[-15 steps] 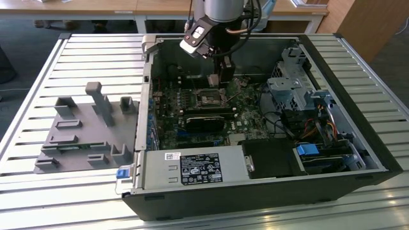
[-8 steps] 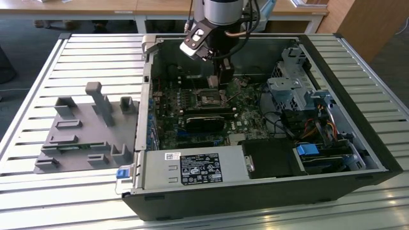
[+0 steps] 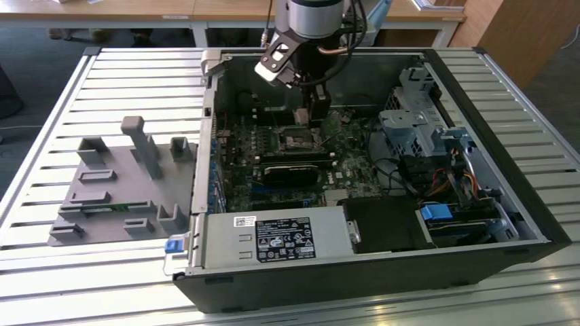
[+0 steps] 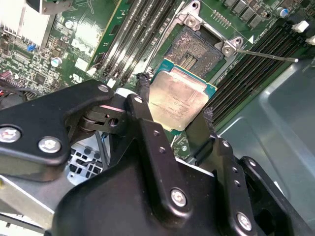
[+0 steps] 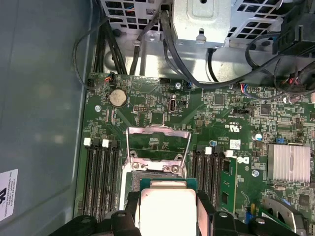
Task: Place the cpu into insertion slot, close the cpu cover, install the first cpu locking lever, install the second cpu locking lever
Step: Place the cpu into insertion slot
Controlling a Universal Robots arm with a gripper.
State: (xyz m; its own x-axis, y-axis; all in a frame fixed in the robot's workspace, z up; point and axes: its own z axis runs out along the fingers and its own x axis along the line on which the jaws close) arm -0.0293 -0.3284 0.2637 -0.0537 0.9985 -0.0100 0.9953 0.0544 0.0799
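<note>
My gripper (image 4: 174, 101) is shut on the cpu (image 4: 179, 101), a flat square chip with a pale metal face and a teal edge, one black finger on each side. In the first wrist view the cpu (image 5: 167, 209) hangs just short of the insertion slot (image 5: 152, 174) and hides part of it. The slot (image 4: 197, 49) lies bare, dark with a silvery rim. The cpu cover (image 5: 158, 132) stands swung open on the slot's far side. A thin lever rod (image 4: 268, 55) sticks out beside the slot. In the exterior view the gripper (image 3: 313, 112) hovers inside the open case above the slot (image 3: 297, 139).
Memory slots (image 5: 101, 177) flank the socket on both sides. A long black card (image 3: 292, 170) and a grey white-labelled box (image 3: 282, 239) lie nearer the case front. A drive cage (image 3: 408, 129) and cables fill the exterior view's right. A grey fixture (image 3: 118, 190) sits on the slatted table.
</note>
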